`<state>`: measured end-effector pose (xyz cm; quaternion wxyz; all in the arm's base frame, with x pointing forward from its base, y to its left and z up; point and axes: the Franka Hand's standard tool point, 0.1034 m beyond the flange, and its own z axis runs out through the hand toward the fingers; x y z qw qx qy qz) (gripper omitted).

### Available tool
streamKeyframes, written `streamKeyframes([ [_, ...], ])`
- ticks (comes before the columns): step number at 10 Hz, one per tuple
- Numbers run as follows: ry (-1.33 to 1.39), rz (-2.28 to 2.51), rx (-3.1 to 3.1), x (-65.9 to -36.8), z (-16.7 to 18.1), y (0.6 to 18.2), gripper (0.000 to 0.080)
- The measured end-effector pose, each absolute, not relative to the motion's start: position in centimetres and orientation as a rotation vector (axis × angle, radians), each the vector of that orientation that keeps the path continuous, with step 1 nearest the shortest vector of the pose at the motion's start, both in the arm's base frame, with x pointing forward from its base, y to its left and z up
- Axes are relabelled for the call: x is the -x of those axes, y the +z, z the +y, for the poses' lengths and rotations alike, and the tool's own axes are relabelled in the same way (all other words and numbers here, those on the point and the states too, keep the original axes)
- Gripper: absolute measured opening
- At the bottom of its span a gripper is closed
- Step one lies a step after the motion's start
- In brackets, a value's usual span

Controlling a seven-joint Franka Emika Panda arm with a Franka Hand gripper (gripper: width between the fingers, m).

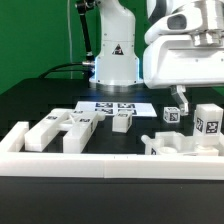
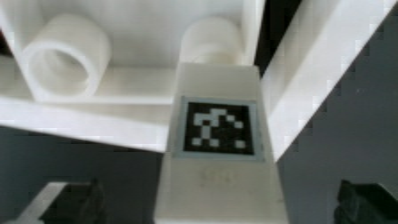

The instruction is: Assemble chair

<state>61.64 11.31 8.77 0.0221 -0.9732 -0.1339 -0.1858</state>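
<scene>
Chair parts [image 1: 62, 128] lie loose across the desk [image 1: 30, 100], most at the lower left of the exterior view, with a cluster [image 1: 182, 145] that looks partly joined at the lower right. The claw [image 2: 217, 203] stands spread astride a tagged bar [image 2: 217, 120], clear of both its sides. Rigid, light, smooth plastic by the look: pinch the bar's flat sides. No container shows.

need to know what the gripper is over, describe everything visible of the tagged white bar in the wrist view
The tagged white bar is a blocky flat-faced piece, plastic by its look. One square black-and-white tag sits on its facing side. It lies between the dark fingertips of the open gripper, a gap at each side, so it is not gripped. Its far end meets a white part with two round sockets; whether joined cannot be told.
</scene>
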Motion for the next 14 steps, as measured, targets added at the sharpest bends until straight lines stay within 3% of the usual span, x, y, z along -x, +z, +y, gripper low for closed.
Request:
streamKeyframes([
  [5, 0.027, -0.419, 3.061, -61.6, 11.7, 8.8, 0.0649],
  [11, 0.030, -0.428, 3.059, -62.5, 11.3, 8.7, 0.0649],
  [12, 0.020, -0.431, 3.059, -62.5, 11.4, 8.7, 0.0558],
  [13, 0.020, -0.431, 3.059, -62.5, 11.4, 8.7, 0.0391],
  [14, 0.020, -0.431, 3.059, -62.6, 11.4, 8.7, 0.0391],
])
